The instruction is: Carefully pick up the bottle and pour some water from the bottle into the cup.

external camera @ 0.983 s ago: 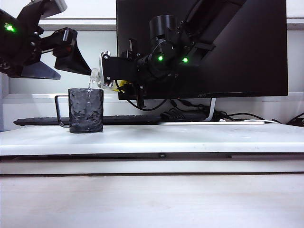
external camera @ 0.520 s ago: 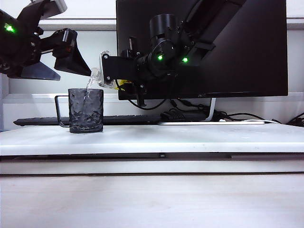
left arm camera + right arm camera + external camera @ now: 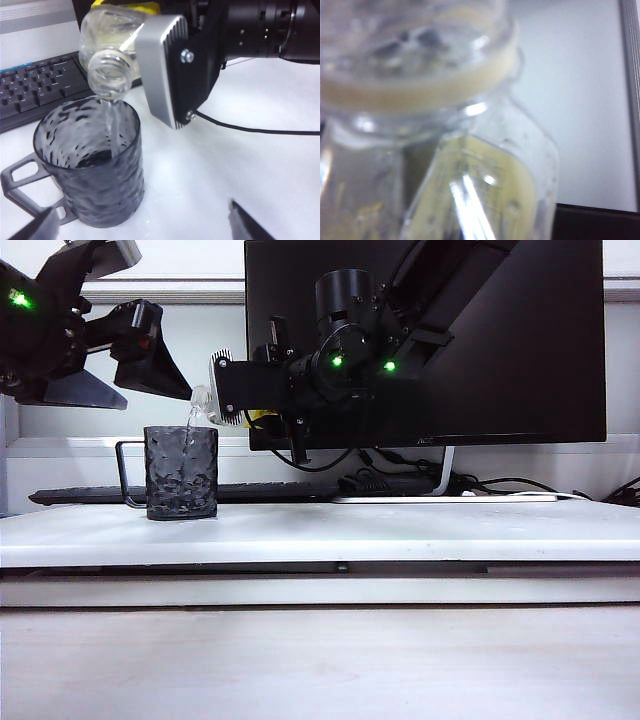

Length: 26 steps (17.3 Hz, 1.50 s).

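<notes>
Toward the left end of the white surface we count one cup, one bottle and two hands. The cup, dark and hammered in texture, stands upright near the back edge, its thin handle turned to the left end of the surface. Behind it we note one keyboard and one black monitor.

We find the right hand reaching across from the right side, clenched around the bottle. The bottle is tipped almost level, its uncapped mouth held just above the cup's rim. From the left wrist view we see one ribbed grey finger pressed against the clear body, with the yellow label showing behind it. From the right wrist view the bottle fills the frame, blurred, with the yellow label visible through the plastic.

We observe one thin stream of water falling from the mouth into the cup.

The left hand hangs above and to the left of the cup, jaws spread wide and grasping nothing; its two dark fingertips show above the cup's rim.
</notes>
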{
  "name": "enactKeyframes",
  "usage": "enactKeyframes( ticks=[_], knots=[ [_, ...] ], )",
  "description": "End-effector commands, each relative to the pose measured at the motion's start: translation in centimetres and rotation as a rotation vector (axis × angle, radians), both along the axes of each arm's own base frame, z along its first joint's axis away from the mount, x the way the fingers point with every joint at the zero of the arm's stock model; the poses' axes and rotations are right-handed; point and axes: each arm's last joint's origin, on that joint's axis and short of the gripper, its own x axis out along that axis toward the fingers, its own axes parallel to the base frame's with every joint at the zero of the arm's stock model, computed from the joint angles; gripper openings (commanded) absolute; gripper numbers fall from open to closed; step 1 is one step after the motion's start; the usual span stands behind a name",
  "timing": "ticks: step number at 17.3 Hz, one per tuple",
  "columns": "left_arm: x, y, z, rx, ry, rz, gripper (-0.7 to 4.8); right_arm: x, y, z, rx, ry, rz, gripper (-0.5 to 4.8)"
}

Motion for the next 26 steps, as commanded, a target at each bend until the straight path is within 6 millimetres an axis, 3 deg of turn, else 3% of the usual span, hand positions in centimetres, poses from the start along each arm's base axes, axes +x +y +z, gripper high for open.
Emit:
enactKeyframes(
  ticks=[1, 18, 21, 26],
  knots=[
    [0.01, -0.01, 0.25, -0.006, -0.014, -0.004, 4.79, -0.16, -0.04, 1.54, 0.027, -0.058, 0.0, 1.69],
    [0.0, 0.0, 0.23, -0.004, -0.012, -0.001, 4.79, -0.07, -0.15, 1.63, 0.004, -0.092, -0.031, 1.7],
    [0.01, 0.0, 0.23, -0.004, -0.012, -0.001, 4.79, -0.08, -0.15, 1.66, 0.104, -0.002, -0.032, 1.7],
    [0.01, 0.0, 0.3, -0.006, -0.017, -0.001, 4.79, -0.11, -0.12, 2.02, 0.41, 0.24, -0.032, 1.7]
  ],
)
